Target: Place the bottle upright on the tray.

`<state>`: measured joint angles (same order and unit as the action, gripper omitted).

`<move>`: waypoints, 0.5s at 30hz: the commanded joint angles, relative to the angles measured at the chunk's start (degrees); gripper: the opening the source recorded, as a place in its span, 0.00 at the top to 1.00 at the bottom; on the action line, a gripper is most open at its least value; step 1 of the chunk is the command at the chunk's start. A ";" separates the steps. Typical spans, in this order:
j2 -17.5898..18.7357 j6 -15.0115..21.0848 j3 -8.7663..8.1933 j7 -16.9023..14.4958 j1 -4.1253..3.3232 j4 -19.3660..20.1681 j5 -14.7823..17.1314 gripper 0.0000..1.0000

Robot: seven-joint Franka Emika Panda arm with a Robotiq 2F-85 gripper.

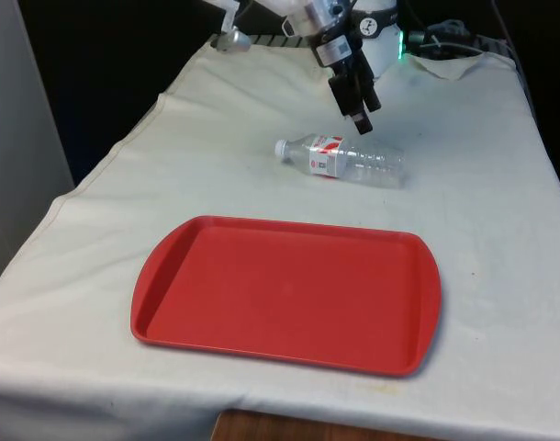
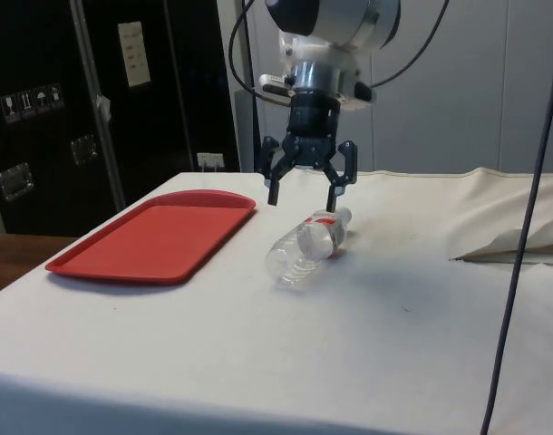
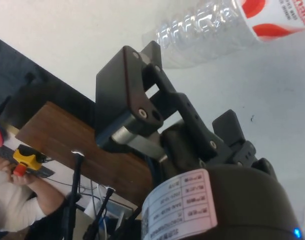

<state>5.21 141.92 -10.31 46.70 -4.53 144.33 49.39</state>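
arm (image 2: 335, 23): white, rounded casing, black cables trailing
gripper (image 2: 304, 192): black, two angular fingers, visible screws
wrist label: white sticker, printed text

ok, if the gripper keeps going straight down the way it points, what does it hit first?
Most likely the bottle: the open gripper hangs just above its base end, though depth alignment isn't certain.

Clear plastic bottle (image 1: 346, 160) with white cap and red-white label, lying on its side on the desk, apart from the empty red tray (image 1: 289, 292).
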 commanded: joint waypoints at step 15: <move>-0.23 -1.32 -2.01 -1.38 0.23 0.34 2.18 0.00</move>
<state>5.56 140.60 -12.49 46.12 -4.47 144.44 50.42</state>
